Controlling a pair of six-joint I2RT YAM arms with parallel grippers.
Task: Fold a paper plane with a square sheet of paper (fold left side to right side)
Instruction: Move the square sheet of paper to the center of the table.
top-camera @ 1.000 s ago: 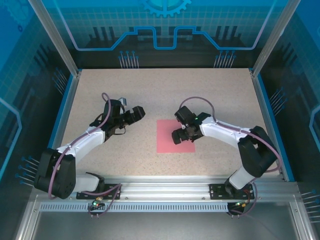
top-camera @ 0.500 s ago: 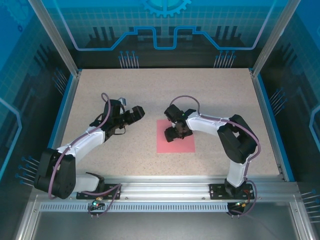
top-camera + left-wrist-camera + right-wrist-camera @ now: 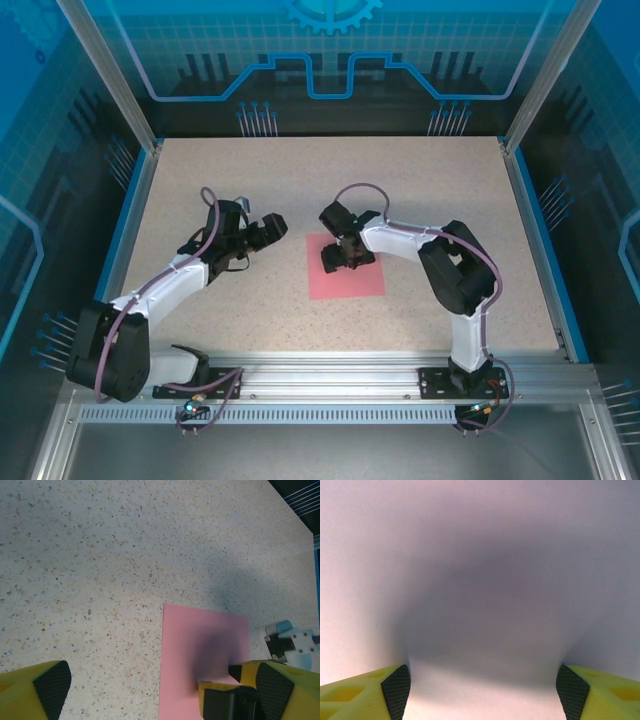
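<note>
count: 1 square sheet of paper (image 3: 346,284), lying flat | my left gripper (image 3: 272,230): fingers spread wide, near it | my right gripper (image 3: 345,260): spread too, low over it

Right end effector (image 3: 482,692), 2 yellow fingers (image 3: 380,692) wide apart, over shadowed pink paper (image 3: 480,555)

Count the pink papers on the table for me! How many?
1. The square sheet of paper lies flat near the middle of the table, with the right gripper over its far half. A second sheet stacked underneath would be hidden.
</note>
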